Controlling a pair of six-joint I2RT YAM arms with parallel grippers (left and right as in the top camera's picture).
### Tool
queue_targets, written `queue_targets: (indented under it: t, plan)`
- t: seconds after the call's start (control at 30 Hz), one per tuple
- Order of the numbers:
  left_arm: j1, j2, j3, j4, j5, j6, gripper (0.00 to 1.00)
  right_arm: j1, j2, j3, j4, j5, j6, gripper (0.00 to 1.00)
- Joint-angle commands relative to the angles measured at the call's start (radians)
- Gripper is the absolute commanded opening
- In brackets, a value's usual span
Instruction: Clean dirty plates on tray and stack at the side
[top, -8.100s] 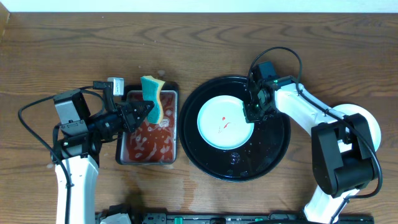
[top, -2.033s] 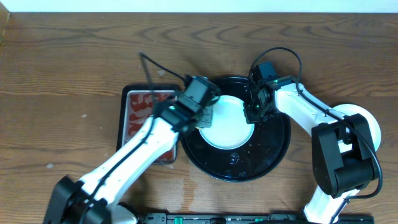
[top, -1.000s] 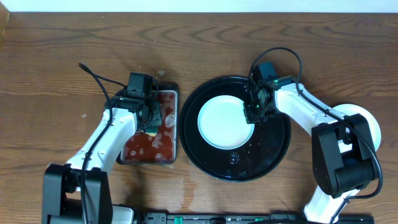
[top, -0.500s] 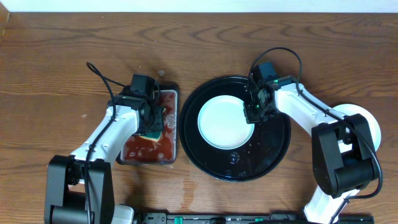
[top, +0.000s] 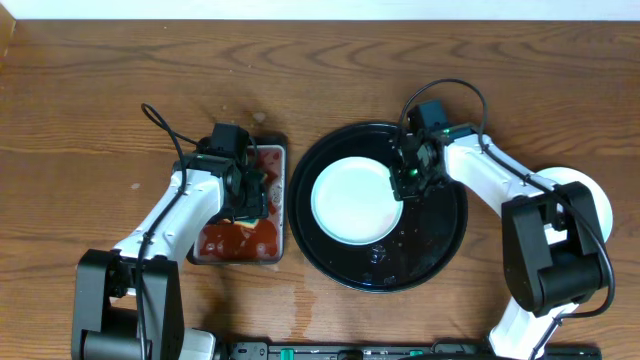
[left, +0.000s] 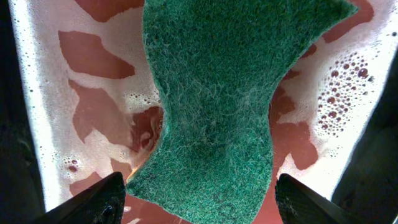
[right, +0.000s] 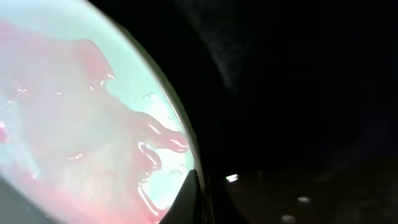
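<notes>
One pale mint plate (top: 348, 201) lies on the black tray (top: 440, 245), left of its middle. My right gripper (top: 403, 183) is shut on the plate's right rim. The right wrist view shows the plate (right: 74, 118) wet with a thin pink film, and my right gripper (right: 200, 196) pinches its edge above the black tray (right: 298, 93). My left gripper (top: 245, 195) hangs open over the small metal tray. In the left wrist view its fingertips (left: 102, 196) stand wide on either side of a green sponge (left: 211, 93), which lies loose in red soapy liquid.
The small rectangular metal tray (top: 272, 245) with red sauce and foam sits just left of the black tray. Brown wood tabletop (top: 120, 90) surrounds both. A white round plate lies at the far right, partly behind the right arm.
My left gripper opened and let go of the sponge, which now lies in the sauce tray. The plate has slid slightly left on the black tray with the right gripper.
</notes>
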Motion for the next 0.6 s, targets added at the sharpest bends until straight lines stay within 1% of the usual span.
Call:
queue_targets:
  t: [0.0, 0.27, 0.57]
  plan:
    - [0.004, 0.004, -0.003, -0.006, -0.005, 0.009, 0.78, -0.003, 0.003, -0.011, -0.002, -0.102, -0.033, 0.01]
    - [0.004, 0.004, -0.003, -0.006, -0.005, 0.009, 0.78, -0.005, -0.098, -0.011, -0.006, -0.078, -0.032, 0.01]
    - [0.004, 0.004, -0.003, -0.006, -0.005, 0.009, 0.78, -0.004, -0.259, -0.011, -0.053, 0.159, 0.027, 0.01]
